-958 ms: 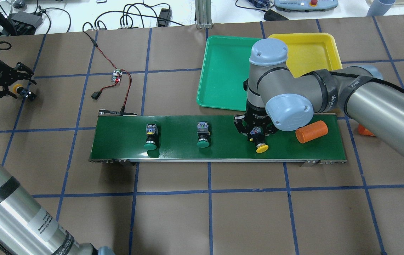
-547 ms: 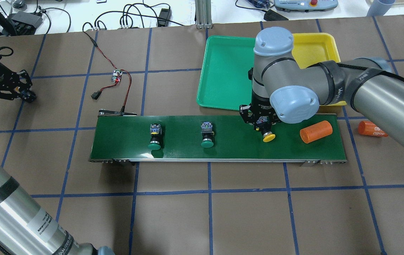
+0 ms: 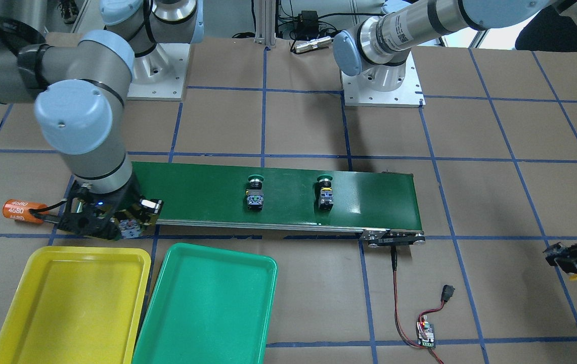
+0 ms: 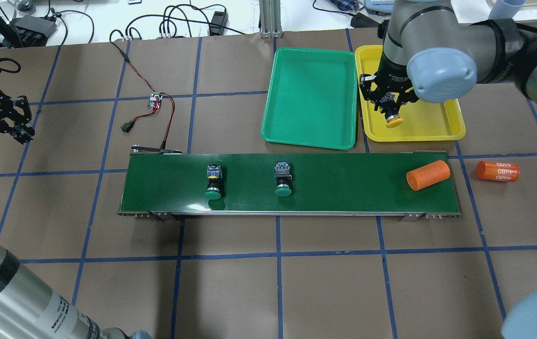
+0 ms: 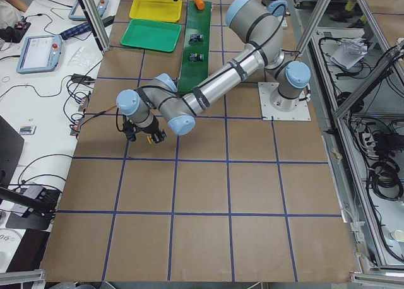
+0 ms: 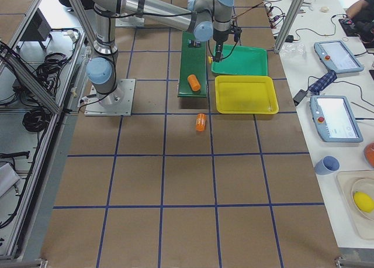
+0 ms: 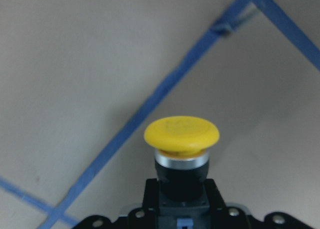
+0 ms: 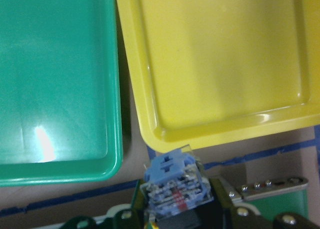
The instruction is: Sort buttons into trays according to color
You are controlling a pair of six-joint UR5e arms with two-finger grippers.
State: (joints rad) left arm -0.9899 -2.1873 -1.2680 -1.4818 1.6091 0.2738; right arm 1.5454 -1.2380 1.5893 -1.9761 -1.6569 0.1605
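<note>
My right gripper (image 4: 389, 108) is shut on a yellow button (image 4: 394, 122) and holds it in the air by the near left part of the yellow tray (image 4: 442, 127). The right wrist view shows the button's blue rear end (image 8: 174, 181) just short of the yellow tray's corner (image 8: 150, 134). The teal green tray (image 4: 310, 103) lies beside it. Two green buttons (image 4: 213, 181) (image 4: 283, 180) lie on the conveyor belt (image 4: 343, 188). My left gripper (image 4: 12, 126) is far left over the table, shut on the other yellow button (image 7: 181, 135).
An orange cylinder (image 4: 428, 174) lies on the belt's right end. Another orange cylinder (image 4: 497, 171) lies on the table right of the belt. A red-black cable with a small circuit board (image 4: 155, 100) runs to the belt's left end.
My right gripper has lifted the yellow button off the belt and carried it away to the yellow tray. The green buttons and the orange cylinder have drifted right on the belt. The left gripper shifted slightly.
</note>
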